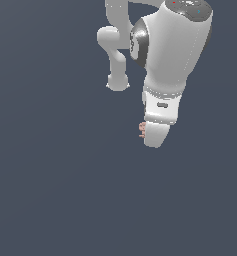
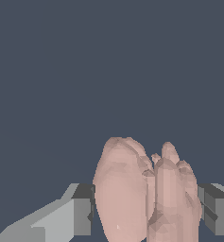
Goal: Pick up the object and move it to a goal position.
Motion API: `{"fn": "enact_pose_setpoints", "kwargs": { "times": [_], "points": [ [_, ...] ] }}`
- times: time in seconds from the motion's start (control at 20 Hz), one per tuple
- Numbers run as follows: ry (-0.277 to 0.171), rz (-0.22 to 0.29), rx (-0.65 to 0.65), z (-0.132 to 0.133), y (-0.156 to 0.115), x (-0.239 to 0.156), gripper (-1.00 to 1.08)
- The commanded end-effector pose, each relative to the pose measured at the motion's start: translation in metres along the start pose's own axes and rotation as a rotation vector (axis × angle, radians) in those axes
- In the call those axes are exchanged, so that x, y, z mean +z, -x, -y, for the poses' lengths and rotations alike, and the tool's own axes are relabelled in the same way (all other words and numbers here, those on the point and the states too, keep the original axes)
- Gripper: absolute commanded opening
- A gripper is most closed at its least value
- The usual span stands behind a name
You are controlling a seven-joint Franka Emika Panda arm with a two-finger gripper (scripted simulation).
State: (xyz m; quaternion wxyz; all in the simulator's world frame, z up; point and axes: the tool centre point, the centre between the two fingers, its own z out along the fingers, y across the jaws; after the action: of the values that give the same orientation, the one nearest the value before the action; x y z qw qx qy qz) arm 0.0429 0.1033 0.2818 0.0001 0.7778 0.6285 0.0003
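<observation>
The object [image 2: 132, 194] is a lumpy pinkish-tan thing that fills the space between my two fingers in the wrist view. My gripper [image 2: 146, 210] is shut on it, with one grey pad [image 2: 83, 208] against one flank and the other pad [image 2: 212, 212] against the opposite flank. In the exterior view the white gripper [image 1: 155, 136] points down, and only a small pink edge of the object [image 1: 142, 130] peeks out on the exterior view's left of it. Whether the object rests on the surface cannot be told.
A plain dark blue-grey ground [image 1: 50, 190] fills both views. The arm's white links [image 1: 172, 45] and base [image 1: 117, 80] rise at the top of the exterior view.
</observation>
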Motion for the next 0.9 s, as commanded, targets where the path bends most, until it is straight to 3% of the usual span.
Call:
{"fn": "enact_pose_setpoints", "kwargs": {
  "times": [0.0, 0.4, 0.85],
  "points": [
    [-0.001, 0.000, 0.000, 0.002, -0.008, -0.027, -1.00],
    [-0.001, 0.000, 0.002, 0.003, -0.024, -0.087, -1.00],
    [-0.001, 0.000, 0.003, 0.002, -0.031, -0.112, -1.00]
  ]
}}
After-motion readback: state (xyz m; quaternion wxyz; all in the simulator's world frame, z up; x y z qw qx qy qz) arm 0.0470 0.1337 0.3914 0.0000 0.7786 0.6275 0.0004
